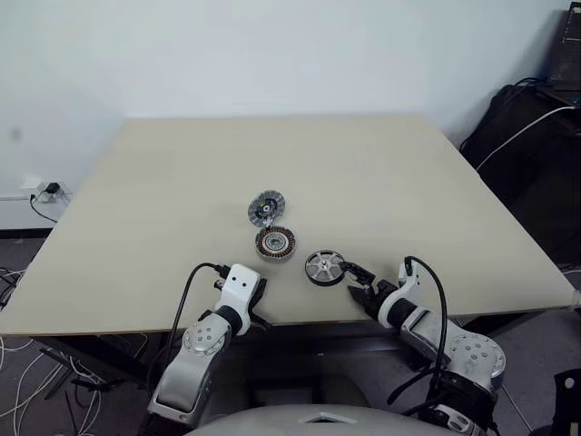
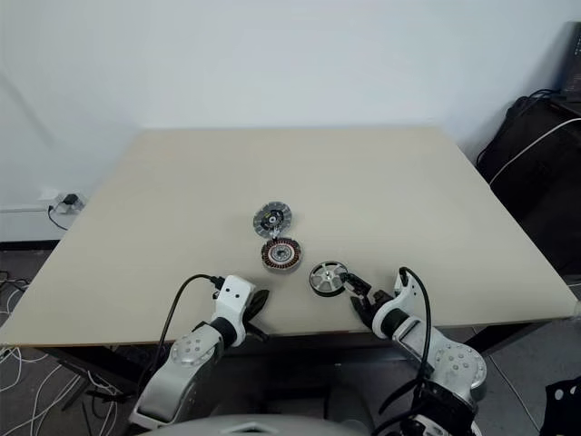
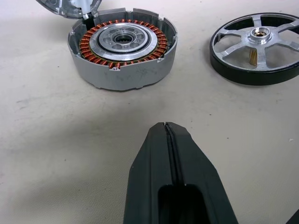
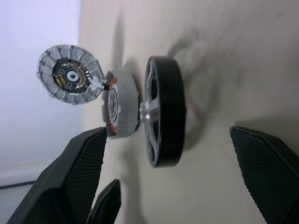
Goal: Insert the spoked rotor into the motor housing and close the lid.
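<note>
I see a big, flat, pale wooden table [image 1: 182, 182] with a smooth top in front of me. All three motor parts lie close together near its near edge, around the middle.

My left gripper [image 1: 261, 292] hangs over the near edge of the table, a bit to the left of the parts. Its two black fingers [image 3: 170, 172] are pressed flat together with just a thin line between them, and they hold nothing.

My right gripper [image 1: 356, 282] sits near the edge on the right side. Its two black fingers [image 4: 79, 172] have a bumpy, dotted skin, and they are spread wide apart with nothing between them. The tips are just beside the ring part, on its right.

The round motor housing [image 1: 275, 242] is a short grey metal cup with a ring of shiny copper-orange wire coils inside and a silver middle. It lies flat, open side up.

The spoked rotor [image 1: 324, 267], a dark ring with silvery metal spokes that meet at a small hub, lies flat to the right of the housing and a little nearer to me. I can see the table between its spokes.

The lid [image 1: 264, 209], a round silvery-grey disc with a ribbed rim and a dark middle, is just beyond the housing, on the far side, right up against its rim.
</note>
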